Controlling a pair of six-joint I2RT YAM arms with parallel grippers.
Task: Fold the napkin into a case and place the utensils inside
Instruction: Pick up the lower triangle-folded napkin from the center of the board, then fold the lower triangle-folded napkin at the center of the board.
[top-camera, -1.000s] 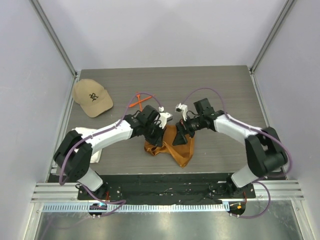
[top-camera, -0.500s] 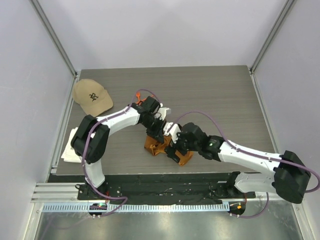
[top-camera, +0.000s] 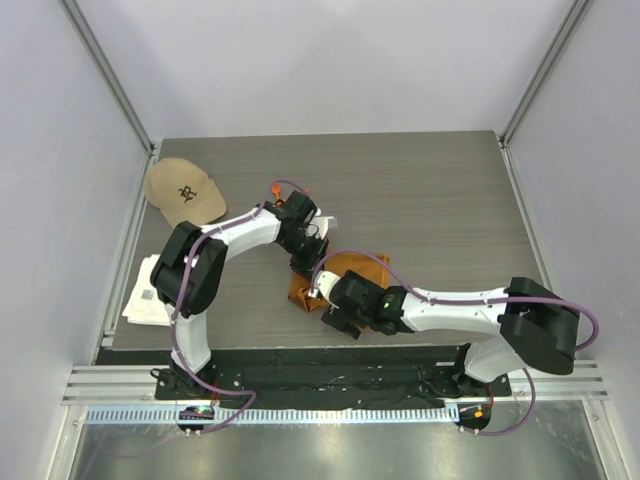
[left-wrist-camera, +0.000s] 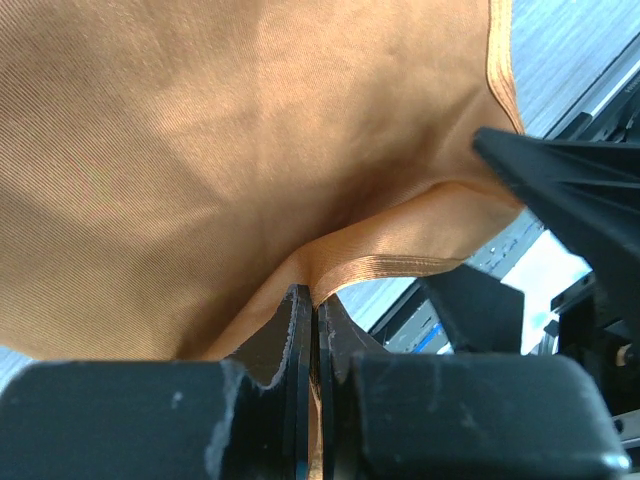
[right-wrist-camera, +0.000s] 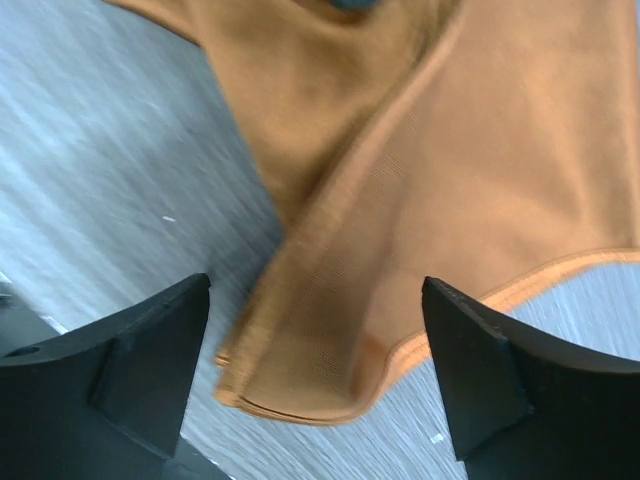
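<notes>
The rust-orange napkin (top-camera: 366, 266) lies crumpled and partly folded near the table's front middle. My left gripper (top-camera: 304, 262) is shut on a hemmed edge of it; in the left wrist view the cloth (left-wrist-camera: 250, 150) fills the frame and runs down between the closed jaws of the gripper (left-wrist-camera: 315, 300). My right gripper (top-camera: 335, 314) is open just above the napkin's near-right folded corner (right-wrist-camera: 330, 360), its fingertips (right-wrist-camera: 180, 320) standing on either side of it. The utensils are mostly hidden behind the left arm; only a bit of bright orange (top-camera: 277, 189) shows.
A tan cap (top-camera: 185, 190) sits at the far left. A thick white towel (top-camera: 148, 295) lies at the left edge. The table's front edge and black rail (top-camera: 330, 355) are just in front of the right gripper.
My right arm has turned and come down to the napkin's near-right corner, with its gripper open. My left gripper has stayed on the cloth, which has shifted and spread a little.
</notes>
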